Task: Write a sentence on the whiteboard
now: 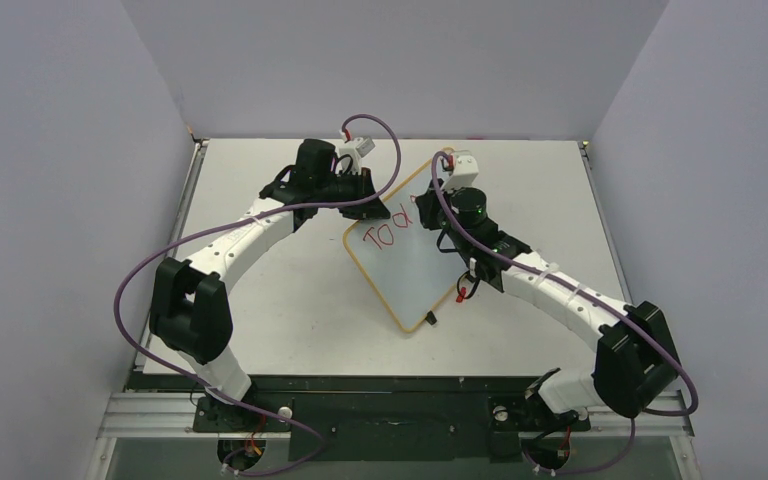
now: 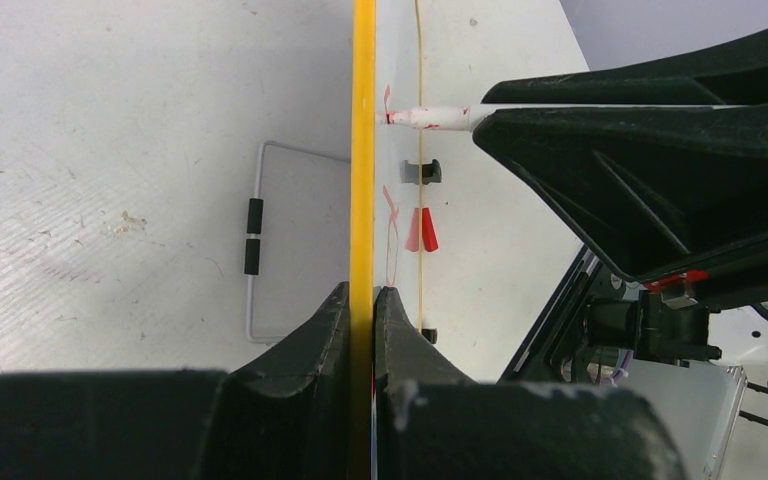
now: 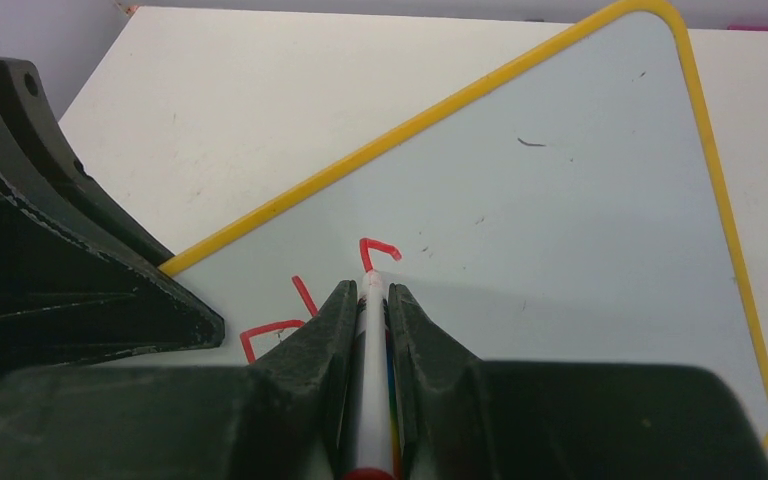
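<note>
The whiteboard [image 1: 415, 270] lies at an angle in the middle of the table, its frame yellow-orange. Red letters of the sentence [image 1: 385, 236] read "Tod" near its left edge. My left gripper [image 1: 368, 207] is shut on that edge; in the left wrist view the frame [image 2: 363, 150] runs straight between the left gripper's [image 2: 363, 292] jaws. My right gripper [image 3: 370, 287] is shut on a white marker [image 3: 371, 340], its tip on the board at a fresh red stroke [image 3: 378, 250]. Earlier strokes [image 3: 265, 333] lie just left of it.
Two small black clips [image 2: 422, 172] sit at the board's near edge. A small red piece [image 2: 426, 230] lies near them. A grey wire bracket [image 2: 252, 250] with black sleeves shows on the other side of the board's edge. Grey walls close in the table.
</note>
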